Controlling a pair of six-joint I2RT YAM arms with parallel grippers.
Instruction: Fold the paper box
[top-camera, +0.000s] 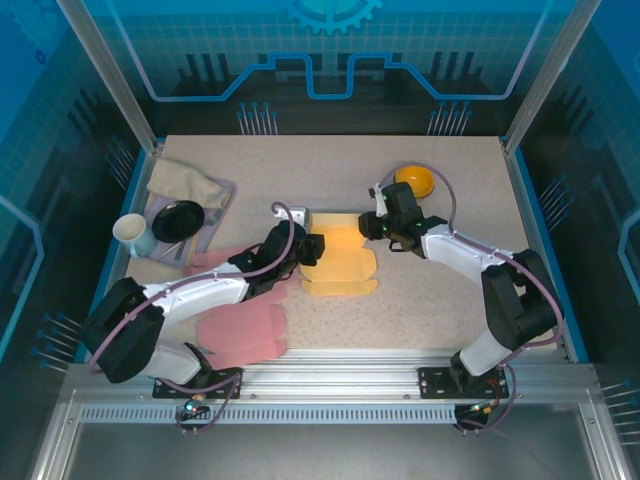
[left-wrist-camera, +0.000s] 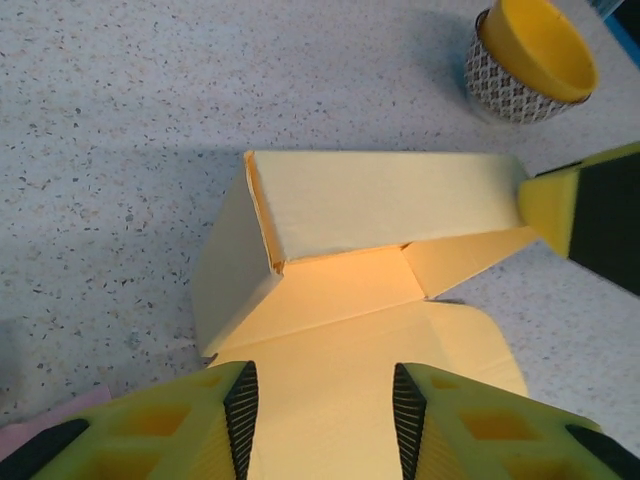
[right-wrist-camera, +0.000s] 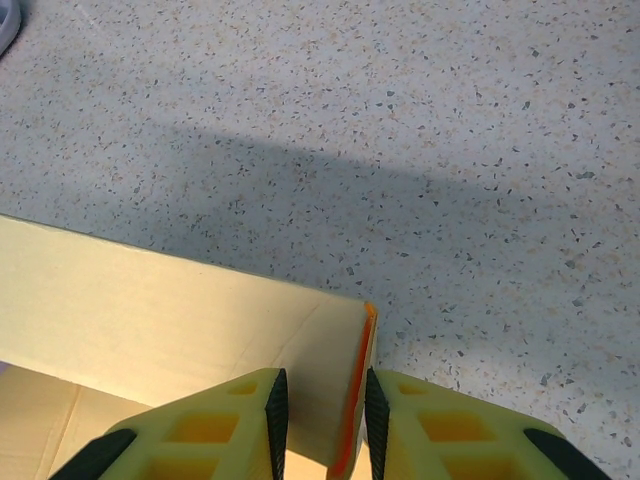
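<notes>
The yellow paper box (top-camera: 340, 262) lies partly folded at the table's middle. In the left wrist view its far wall (left-wrist-camera: 380, 205) stands up, its left end wall is folded in, and a flat flap (left-wrist-camera: 330, 400) reaches toward the camera. My left gripper (left-wrist-camera: 323, 415) hovers open over that flap with nothing between its fingers; from above it sits at the box's left side (top-camera: 312, 248). My right gripper (right-wrist-camera: 320, 420) is partly open around the box's right end wall (right-wrist-camera: 335, 380), at the corner with the orange edge. From above it is at the box's far right corner (top-camera: 378, 225).
A yellow bowl (top-camera: 415, 181) nested in a patterned bowl (left-wrist-camera: 515, 90) stands behind the right gripper. Flat pink box cardboard lies under and near the left arm. At the left, a tray (top-camera: 215, 232) holds a black bowl (top-camera: 178, 220) and a beige cloth (top-camera: 185, 183), with a white cup (top-camera: 133, 233) next to it.
</notes>
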